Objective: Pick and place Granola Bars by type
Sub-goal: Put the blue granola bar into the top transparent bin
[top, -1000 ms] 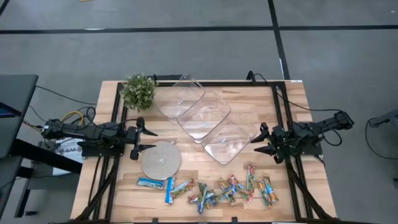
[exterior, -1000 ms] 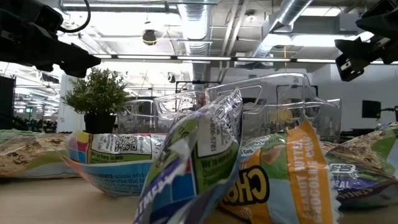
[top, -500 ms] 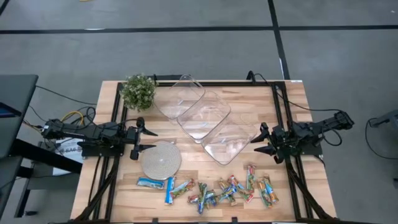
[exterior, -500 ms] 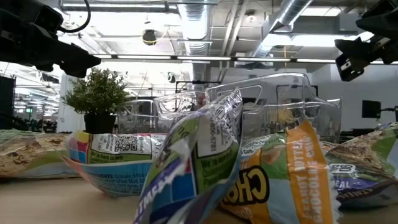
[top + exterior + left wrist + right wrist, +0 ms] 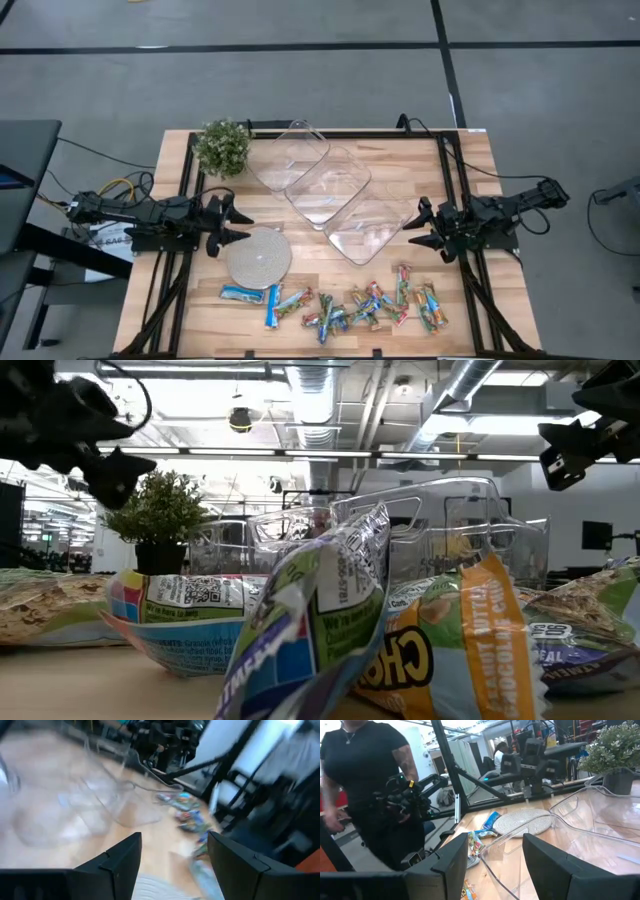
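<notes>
The granola bars [image 5: 340, 308] lie flat in a row along the table's near edge. The blue-and-white ones [image 5: 245, 293] are at its left end, the multicoloured foil ones [image 5: 400, 300] toward its right. The low view shows them close up [image 5: 330, 620]. My left gripper [image 5: 240, 226] hovers level at the table's left side, beside the grey disc, open and with nothing between its fingers [image 5: 175, 862]. My right gripper [image 5: 415, 228] hovers level at the right side, next to the nearest clear tray, also open and holding nothing [image 5: 495, 855]. Both stand well clear of the bars.
Three clear plastic trays [image 5: 325, 185] lie in a slanting line across the table's middle. A round grey disc [image 5: 258, 256] sits left of centre and a small potted plant [image 5: 222, 147] at the far left. A person [image 5: 370, 780] stands beyond the table's edge.
My left gripper has rolled about the line it points along, staying in place and still open. The right arm and the bars have kept still.
</notes>
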Robot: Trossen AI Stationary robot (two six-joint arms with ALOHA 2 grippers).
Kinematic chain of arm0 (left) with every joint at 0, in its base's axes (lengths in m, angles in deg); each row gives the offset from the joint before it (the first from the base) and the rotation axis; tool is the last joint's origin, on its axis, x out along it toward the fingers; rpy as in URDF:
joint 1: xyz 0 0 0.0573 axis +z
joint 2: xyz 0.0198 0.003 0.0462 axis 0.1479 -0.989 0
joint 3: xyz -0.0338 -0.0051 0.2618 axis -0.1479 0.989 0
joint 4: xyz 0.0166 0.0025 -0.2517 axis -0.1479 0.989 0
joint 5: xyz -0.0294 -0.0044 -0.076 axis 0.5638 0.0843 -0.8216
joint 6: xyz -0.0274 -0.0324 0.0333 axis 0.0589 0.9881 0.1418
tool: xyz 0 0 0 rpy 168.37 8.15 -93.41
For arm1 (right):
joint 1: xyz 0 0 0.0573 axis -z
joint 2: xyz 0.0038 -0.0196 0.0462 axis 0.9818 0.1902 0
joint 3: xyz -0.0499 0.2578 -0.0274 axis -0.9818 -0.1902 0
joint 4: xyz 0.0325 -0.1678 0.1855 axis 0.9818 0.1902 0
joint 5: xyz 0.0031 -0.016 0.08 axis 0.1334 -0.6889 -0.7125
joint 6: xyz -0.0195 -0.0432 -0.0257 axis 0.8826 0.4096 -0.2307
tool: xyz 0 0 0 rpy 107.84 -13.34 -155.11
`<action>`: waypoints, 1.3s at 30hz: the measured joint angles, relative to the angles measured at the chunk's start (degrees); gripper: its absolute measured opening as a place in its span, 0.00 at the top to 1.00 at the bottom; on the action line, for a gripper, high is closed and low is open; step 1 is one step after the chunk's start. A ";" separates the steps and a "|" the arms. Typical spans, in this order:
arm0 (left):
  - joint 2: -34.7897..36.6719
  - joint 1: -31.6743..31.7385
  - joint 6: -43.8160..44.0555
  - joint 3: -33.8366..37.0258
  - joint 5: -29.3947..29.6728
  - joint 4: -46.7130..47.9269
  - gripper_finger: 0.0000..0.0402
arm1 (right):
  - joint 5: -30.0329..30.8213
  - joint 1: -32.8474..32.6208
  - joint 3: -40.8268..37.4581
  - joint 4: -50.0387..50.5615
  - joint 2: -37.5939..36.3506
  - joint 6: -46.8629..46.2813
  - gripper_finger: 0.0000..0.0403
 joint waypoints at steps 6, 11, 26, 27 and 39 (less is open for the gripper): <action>0.00 0.00 16.69 0.00 0.06 -0.02 0.45 | 0.00 0.02 0.00 -0.02 0.02 0.00 0.54; -0.02 0.00 24.02 -0.01 -0.22 -0.01 0.45 | 0.00 0.02 0.02 -0.02 0.00 0.00 0.54; -4.63 -0.04 1.27 -5.98 -0.98 3.50 0.45 | 0.01 0.01 0.02 -0.01 0.02 0.00 0.54; -5.68 -0.04 -0.96 -7.20 0.79 4.38 0.45 | 0.02 0.00 0.02 -0.02 0.00 0.00 0.54; -31.23 -1.12 -15.70 -28.28 13.01 17.30 0.45 | 0.01 0.01 0.01 -0.02 0.01 0.00 0.54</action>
